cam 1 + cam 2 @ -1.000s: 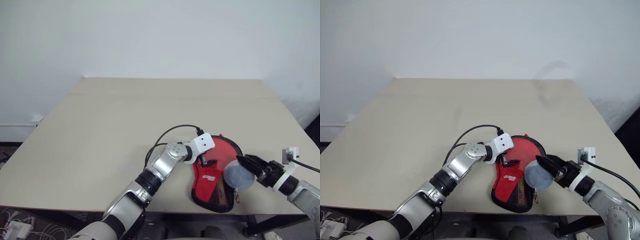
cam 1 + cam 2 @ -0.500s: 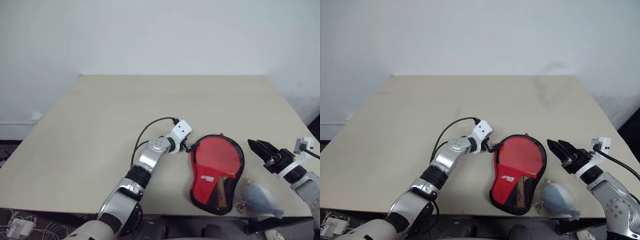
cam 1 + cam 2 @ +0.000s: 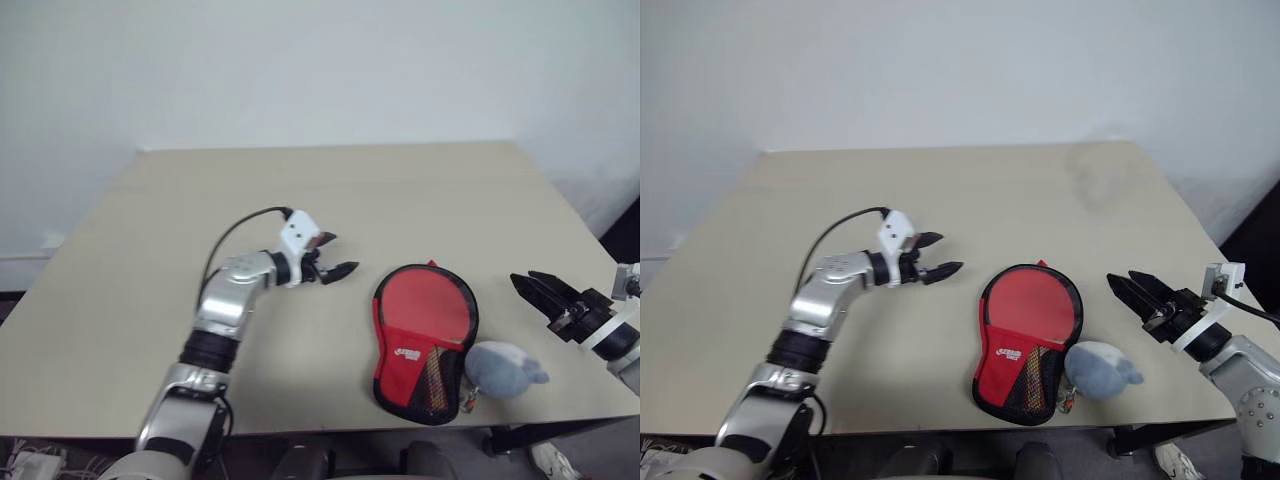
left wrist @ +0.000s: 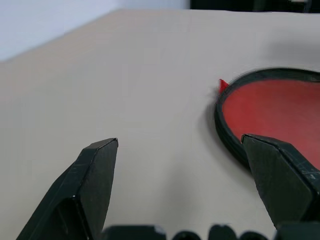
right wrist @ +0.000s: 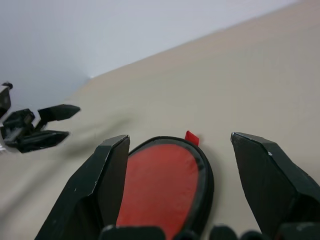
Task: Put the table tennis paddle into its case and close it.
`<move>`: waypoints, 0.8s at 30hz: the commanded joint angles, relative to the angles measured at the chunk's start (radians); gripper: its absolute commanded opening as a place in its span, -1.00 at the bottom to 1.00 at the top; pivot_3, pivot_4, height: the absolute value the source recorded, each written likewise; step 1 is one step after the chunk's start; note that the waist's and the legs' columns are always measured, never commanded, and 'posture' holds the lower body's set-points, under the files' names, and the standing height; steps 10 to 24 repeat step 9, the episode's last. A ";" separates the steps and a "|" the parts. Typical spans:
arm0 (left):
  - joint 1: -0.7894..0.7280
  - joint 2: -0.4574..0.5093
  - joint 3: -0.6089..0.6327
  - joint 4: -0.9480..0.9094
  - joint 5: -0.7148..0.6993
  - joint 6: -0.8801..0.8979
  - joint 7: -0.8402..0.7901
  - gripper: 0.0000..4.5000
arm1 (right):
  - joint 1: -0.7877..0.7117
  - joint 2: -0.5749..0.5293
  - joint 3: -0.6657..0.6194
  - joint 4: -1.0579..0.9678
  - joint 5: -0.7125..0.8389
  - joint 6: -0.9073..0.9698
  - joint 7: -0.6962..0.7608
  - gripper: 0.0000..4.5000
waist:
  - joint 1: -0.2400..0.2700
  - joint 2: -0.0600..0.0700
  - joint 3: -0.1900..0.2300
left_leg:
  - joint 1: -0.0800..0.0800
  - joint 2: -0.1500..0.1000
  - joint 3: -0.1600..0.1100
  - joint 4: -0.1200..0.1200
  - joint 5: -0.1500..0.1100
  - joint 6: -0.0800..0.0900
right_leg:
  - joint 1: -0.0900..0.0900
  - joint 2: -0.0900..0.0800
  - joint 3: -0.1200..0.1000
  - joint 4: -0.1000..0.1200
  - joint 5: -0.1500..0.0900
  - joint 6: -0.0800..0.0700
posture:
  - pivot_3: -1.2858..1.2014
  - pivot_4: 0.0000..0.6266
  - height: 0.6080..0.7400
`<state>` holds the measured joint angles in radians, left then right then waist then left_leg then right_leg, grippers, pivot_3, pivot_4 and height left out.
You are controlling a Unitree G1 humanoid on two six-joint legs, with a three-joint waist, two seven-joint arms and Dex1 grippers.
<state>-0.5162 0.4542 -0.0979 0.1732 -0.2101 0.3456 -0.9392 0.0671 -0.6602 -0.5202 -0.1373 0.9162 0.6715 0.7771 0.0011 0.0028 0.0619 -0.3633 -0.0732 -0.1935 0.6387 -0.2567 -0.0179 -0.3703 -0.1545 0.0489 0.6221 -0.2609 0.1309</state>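
Note:
The case [image 3: 425, 320] lies flat on the table [image 3: 300, 180] near its front edge, red with a black rim, its round end pointing away from me and its flap down. The table tennis paddle is hidden. My left gripper [image 3: 342, 253] hovers open to the left of the case, clear of it, with nothing between its fingers; in the left wrist view the case's [image 4: 280, 107] rim lies just past one finger. To the right of the case my right gripper [image 3: 524, 279] is open and empty, pointing at it.
A grey plush charm [image 3: 503, 367] lies against the case's lower right side, close to the table's front edge. A black cable loops over my left forearm [image 3: 230, 300].
My right gripper let go of the grey charm, which dropped beside the case, and drew back to the right. My left gripper left the case and moved left and up. The camera view shifted.

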 commanded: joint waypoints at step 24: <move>0.469 0.402 0.271 -0.291 -0.177 0.145 -0.210 0.87 | -0.018 -0.101 0.009 0.052 -0.063 -0.028 0.150 0.55 | -0.002 0.000 0.004 | 0.002 0.003 0.007 0.000 0.000 -0.001 | -0.003 0.000 0.004 0.002 0.000 -0.001 | 0.03 -1.00 1.00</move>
